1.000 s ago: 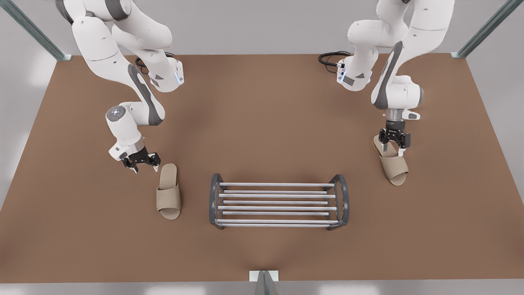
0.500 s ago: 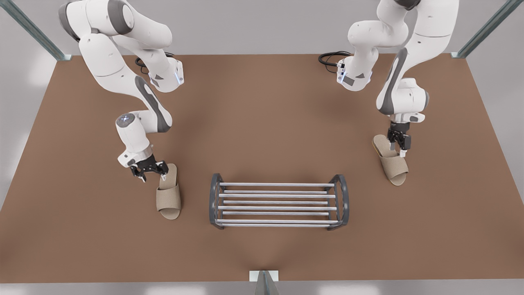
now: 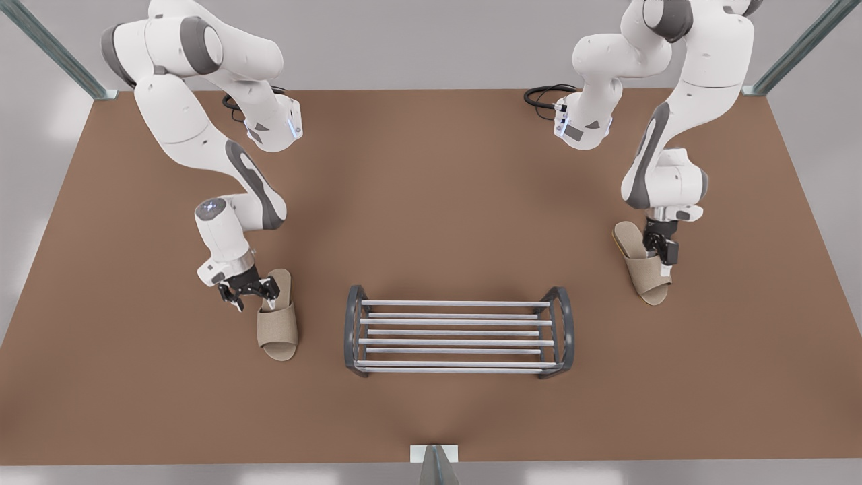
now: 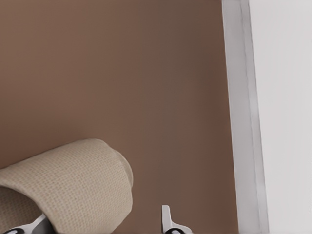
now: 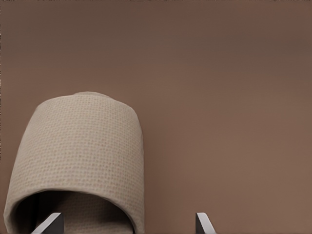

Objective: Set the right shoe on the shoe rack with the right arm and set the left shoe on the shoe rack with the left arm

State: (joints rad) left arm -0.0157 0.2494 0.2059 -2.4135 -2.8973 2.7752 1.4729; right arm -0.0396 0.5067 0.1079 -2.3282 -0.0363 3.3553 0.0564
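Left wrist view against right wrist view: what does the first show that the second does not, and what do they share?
Extra in the left wrist view: the pale grey table edge and the white floor beyond it.
Extra in the right wrist view: the dark hollow under the strap of the right shoe, a beige woven open-toe slipper.
Shared: the brown table top, one such slipper (the left shoe in the left wrist view), and an open gripper at it: left gripper, right gripper.

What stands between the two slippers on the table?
The shoe rack, as the front view shows, with bare table on both sides of it. The left gripper is at the left shoe, the right gripper at the right shoe.
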